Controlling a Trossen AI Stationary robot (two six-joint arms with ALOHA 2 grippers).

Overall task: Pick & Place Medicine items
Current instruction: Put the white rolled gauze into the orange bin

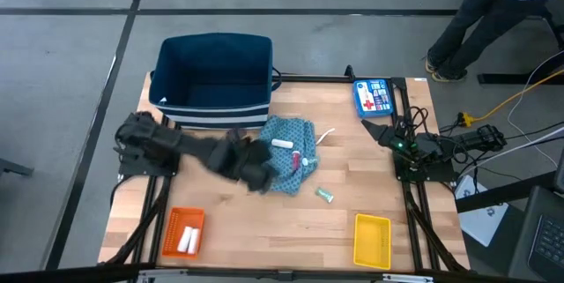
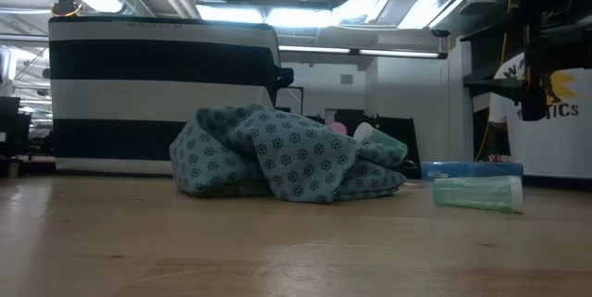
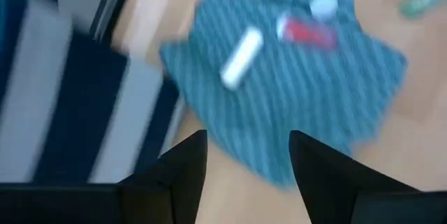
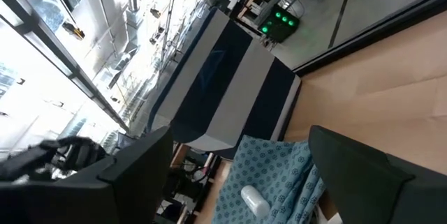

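The teal patterned cloth (image 1: 295,170) lies bunched in the middle of the table. On it rest a white tube (image 1: 282,144) and a pink-red piece (image 1: 296,161). Another thin white stick (image 1: 324,135) lies at the cloth's right edge, and a pale green piece (image 1: 325,196) lies on the bare wood near the cloth. My left gripper (image 1: 261,175) hangs open over the cloth's left edge; in its wrist view my left gripper (image 3: 248,160) points at the cloth (image 3: 293,91), the white tube (image 3: 241,58) and the pink-red piece (image 3: 307,32). My right gripper (image 4: 244,172) waits open at the table's right side.
A blue striped basket (image 1: 214,80) stands at the far edge. A flat blue box with a red cross (image 1: 374,98) lies far right. An orange tray (image 1: 173,219) holding white pieces and a yellow tray (image 1: 372,239) sit at the near edge. A person (image 1: 493,10) stands beyond the table.
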